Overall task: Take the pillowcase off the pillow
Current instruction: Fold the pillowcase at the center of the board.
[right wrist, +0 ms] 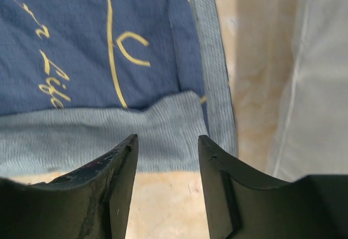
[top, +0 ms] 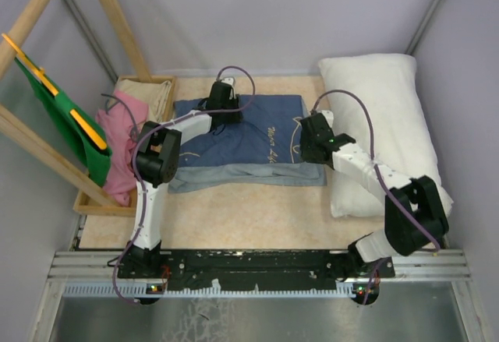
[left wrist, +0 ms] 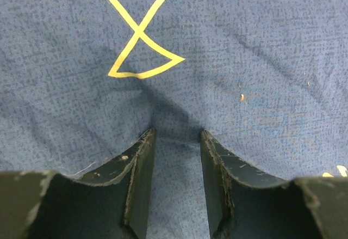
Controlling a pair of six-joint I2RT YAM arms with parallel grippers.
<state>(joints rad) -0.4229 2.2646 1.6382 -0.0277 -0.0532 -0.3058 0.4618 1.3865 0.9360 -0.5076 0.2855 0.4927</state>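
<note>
Two arms reach over a tan table (top: 249,217) where the pillowcase (top: 242,143) lies flat at the middle, navy side up, with a band of its blue-grey inside (right wrist: 109,135) showing along the near edge. The pillow (top: 382,100) lies bare to the right, beside the pillowcase. The left gripper (left wrist: 175,135) is at the far left part of the pillowcase, jaws partly parted, tips pressed onto the navy cloth just below a yellow fish outline (left wrist: 138,48); cloth shows in the gap, with no fold pinched. The right gripper (right wrist: 167,141) hangs over the near right corner of the pillowcase, jaws parted with nothing between them. A pink cloth (top: 125,135) and a green cloth (top: 66,124) sit at the left.
</note>
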